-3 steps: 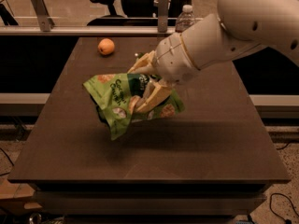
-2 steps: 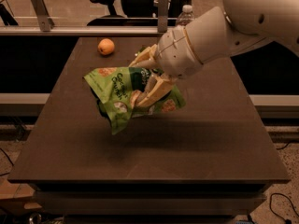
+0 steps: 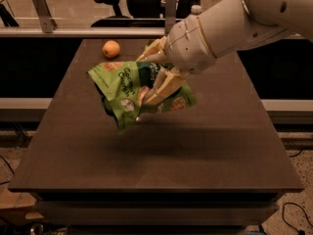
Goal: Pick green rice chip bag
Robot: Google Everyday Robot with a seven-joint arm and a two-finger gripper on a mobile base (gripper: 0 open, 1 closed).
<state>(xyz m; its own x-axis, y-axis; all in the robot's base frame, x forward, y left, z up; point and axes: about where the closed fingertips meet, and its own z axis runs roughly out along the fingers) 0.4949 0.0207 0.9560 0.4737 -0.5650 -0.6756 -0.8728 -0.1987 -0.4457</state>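
The green rice chip bag (image 3: 124,89) is a crinkly light-green pouch with a dark-green centre and white lettering. It hangs in the air above the middle of the dark table (image 3: 205,151), clear of the surface, with its shadow below it. My gripper (image 3: 157,76) is shut on the bag's right part, its cream fingers (image 3: 164,88) wrapped over the pouch. The white arm (image 3: 234,23) reaches in from the upper right.
A small orange fruit (image 3: 111,48) sits on the table at the far left. Office chairs (image 3: 115,1) and a metal rail (image 3: 83,32) stand behind the table's far edge. The table's front edge (image 3: 156,190) is near the bottom.
The gripper has lifted the bag higher off the table and a little toward the far side. The bag stays held in the fingers. The orange fruit has not moved.
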